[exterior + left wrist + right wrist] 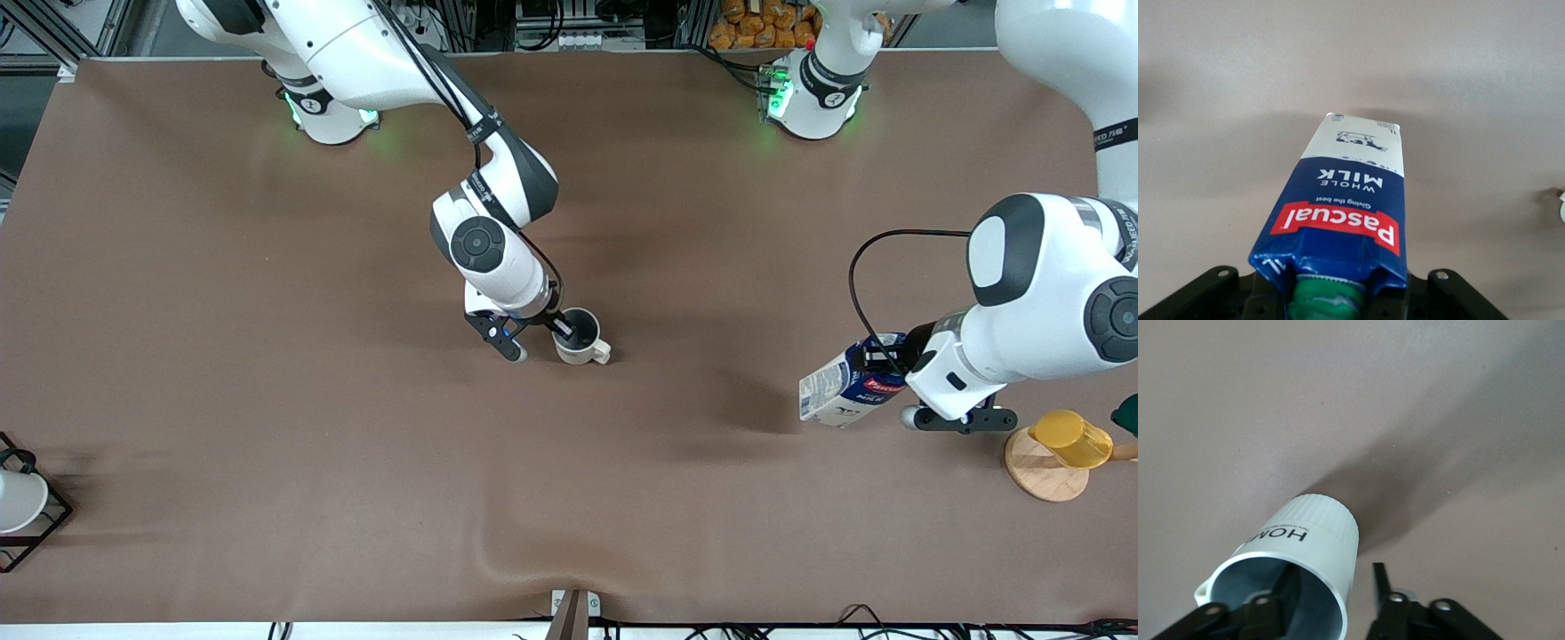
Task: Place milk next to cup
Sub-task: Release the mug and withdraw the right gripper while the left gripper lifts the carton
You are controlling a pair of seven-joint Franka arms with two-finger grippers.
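Left gripper (889, 360) clamped on tilted milk carton (849, 388), well toward left arm's end from cup (580, 339); right gripper (542, 338) open around cup wall.

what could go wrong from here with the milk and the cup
The left gripper holds the milk only at its cap end, tilted, so it may swing or slip. The right gripper is open around the cup's rim with one of its fingers inside; a nudge could tip it. The milk must travel well toward the cup.
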